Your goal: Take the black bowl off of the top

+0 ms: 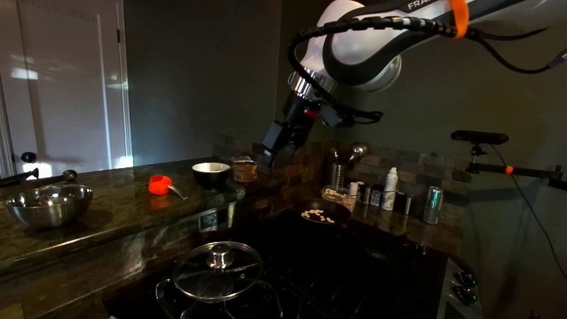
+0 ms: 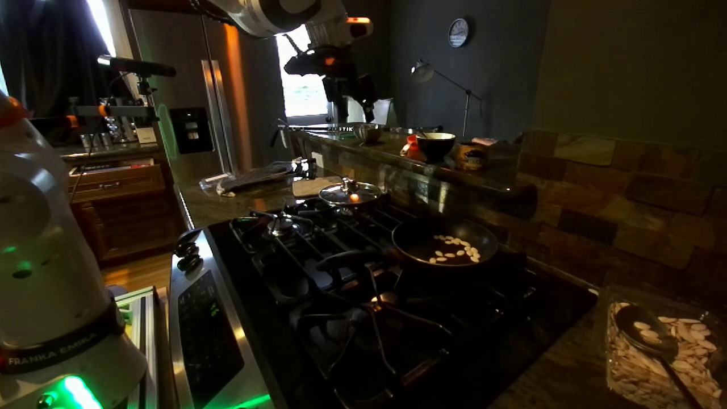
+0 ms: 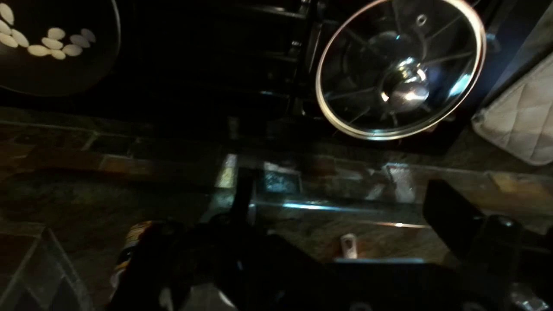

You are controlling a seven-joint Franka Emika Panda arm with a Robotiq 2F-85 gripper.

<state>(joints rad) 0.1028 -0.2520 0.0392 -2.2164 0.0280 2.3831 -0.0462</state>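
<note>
The black bowl (image 1: pixel 211 178), dark outside and pale inside, stands upright on the raised stone ledge (image 1: pixel 119 212). It also shows in an exterior view (image 2: pixel 435 149), beside a labelled can (image 2: pixel 470 156). In the wrist view a pale patch at the bottom, left of centre, may be part of the bowl, mostly hidden by the gripper. My gripper (image 1: pixel 278 156) hangs in the air above ledge height, apart from the bowl; it also shows in an exterior view (image 2: pixel 355 111). In the wrist view its two dark fingers (image 3: pixel 345 205) are wide apart with nothing held between them.
A red-orange cup (image 1: pixel 160 184) with a metal handle and a shiny steel bowl (image 1: pixel 51 206) stand on the ledge. Below, the stove holds a glass lid (image 1: pixel 219 274) and a pan (image 2: pixel 445 244) with pale pieces. A clear tub (image 2: pixel 661 352) holds a spoon and more pieces.
</note>
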